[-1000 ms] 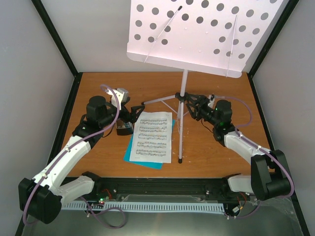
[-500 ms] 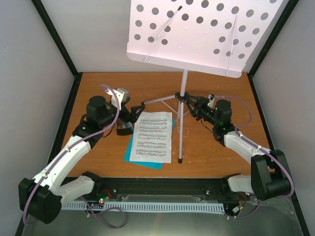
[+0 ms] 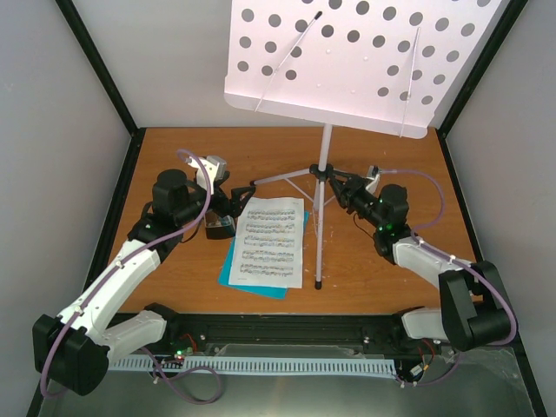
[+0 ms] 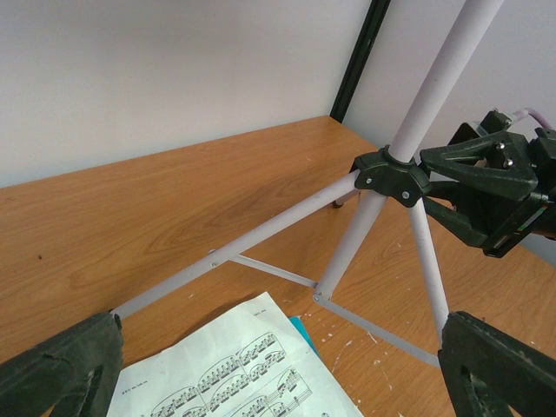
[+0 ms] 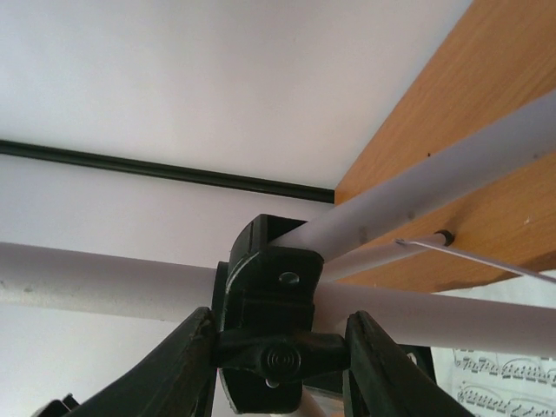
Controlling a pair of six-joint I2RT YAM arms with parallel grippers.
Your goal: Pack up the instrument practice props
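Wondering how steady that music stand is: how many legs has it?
3. The left leg stretches leftwards, the near leg runs forward, and the far leg is mostly hidden behind the hub.

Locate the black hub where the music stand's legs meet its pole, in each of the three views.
Top external: black hub just above centre, below the white desk.
Left wrist: black hub right of centre.
Right wrist: black hub lower centre, close up.
Shared landmark: sheet music, at the bottom edge in left wrist, bottom right corner in right wrist.
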